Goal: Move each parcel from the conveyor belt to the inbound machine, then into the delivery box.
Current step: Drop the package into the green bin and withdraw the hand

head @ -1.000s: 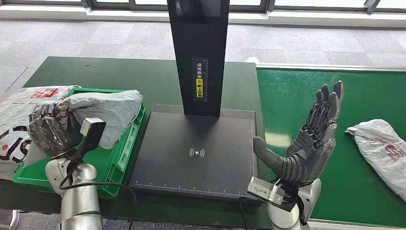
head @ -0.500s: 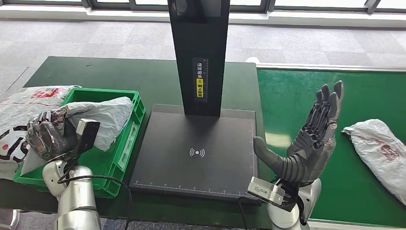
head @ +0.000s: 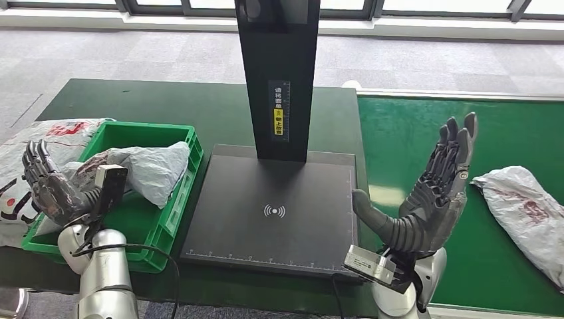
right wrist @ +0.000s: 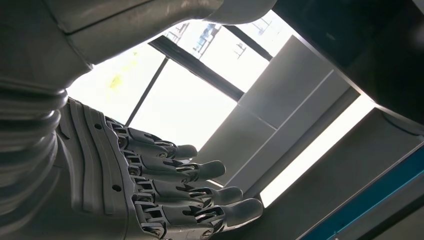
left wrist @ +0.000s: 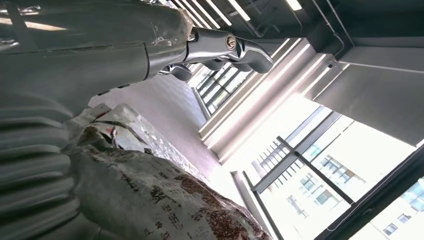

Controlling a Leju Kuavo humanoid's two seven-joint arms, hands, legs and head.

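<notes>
**Grey parcel lies in the green box, both hands released**

While the green delivery box (head: 174, 214) sits at the left of the dark worktop (head: 166, 103), a crumpled grey parcel (head: 149, 169) lies inside it, draped toward the box's right wall. Just left of the box lies a white bag (head: 16, 143) with red and black print too creased to read. The left hand (head: 45, 187) hovers at the box's near-left corner, its fingers (head: 32, 158) spread and holding nothing. At centre stands the inbound machine (head: 273, 209), its flat black plate marked with a white wireless symbol and ruler ticks along its edges; its upright post carries a yellow and white label in Chinese characters, too small to read. The right hand (head: 435, 189) is raised, palm toward the machine, fingers (head: 455, 139) straight and released. On the green conveyor belt (head: 425, 126), at the far right, lies another parcel (head: 529, 206), white with faint red print.
</notes>
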